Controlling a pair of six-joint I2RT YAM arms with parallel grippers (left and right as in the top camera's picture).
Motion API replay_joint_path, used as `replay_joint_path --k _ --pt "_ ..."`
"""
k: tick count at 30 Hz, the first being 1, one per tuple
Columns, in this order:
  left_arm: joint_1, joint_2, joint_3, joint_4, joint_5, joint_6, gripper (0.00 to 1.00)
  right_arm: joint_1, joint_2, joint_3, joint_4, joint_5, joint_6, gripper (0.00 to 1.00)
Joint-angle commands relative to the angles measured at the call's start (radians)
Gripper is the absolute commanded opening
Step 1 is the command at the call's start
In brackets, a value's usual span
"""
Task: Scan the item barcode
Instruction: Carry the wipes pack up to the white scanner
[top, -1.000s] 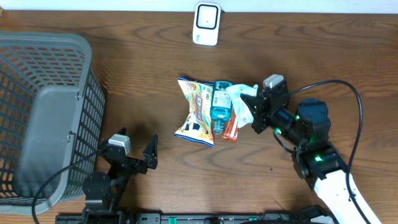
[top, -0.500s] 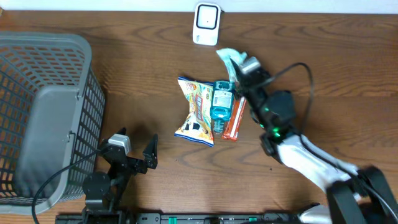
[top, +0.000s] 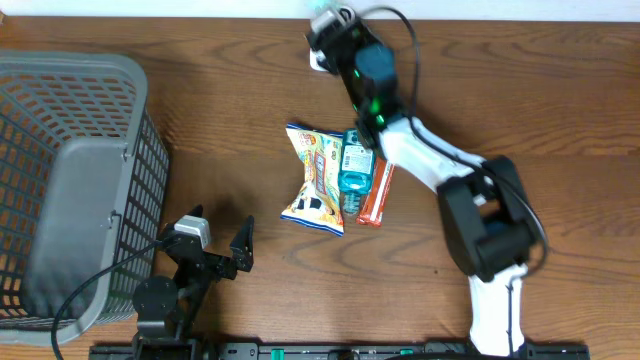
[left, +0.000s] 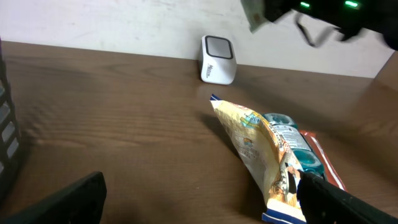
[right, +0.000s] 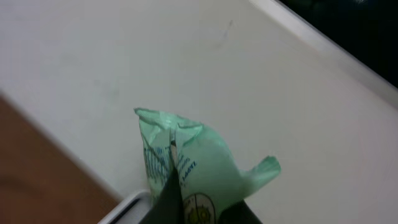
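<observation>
My right end effector (top: 333, 28) pinched the crinkly pale-green plastic packet (right: 189, 165) just above the small white box-shaped scanner (left: 217, 59). Pickup looked done to me; the barcode read remained. The left end effector (top: 218, 230) sat spread.

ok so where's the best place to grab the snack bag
Probably the snack bag at its pinched middle, from its free left side: it narrows and ridges up there, while the teal pack lies against its right edge.
</observation>
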Motion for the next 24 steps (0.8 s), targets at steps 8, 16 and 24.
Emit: replay_joint_path --k 8,16,24 --pt "0.003 -0.003 -0.018 -0.023 0.002 -0.005 0.98 0.005 0.416 0.582 -0.127 0.106 -0.294 0.01" --pt "0.003 -0.003 -0.018 -0.023 0.002 -0.005 0.98 0.016 0.503 0.661 -0.149 0.113 -0.466 0.01" --pt "0.003 -0.003 -0.018 -0.023 0.002 -0.005 0.98 0.029 0.503 0.661 -0.159 0.139 -0.490 0.01"
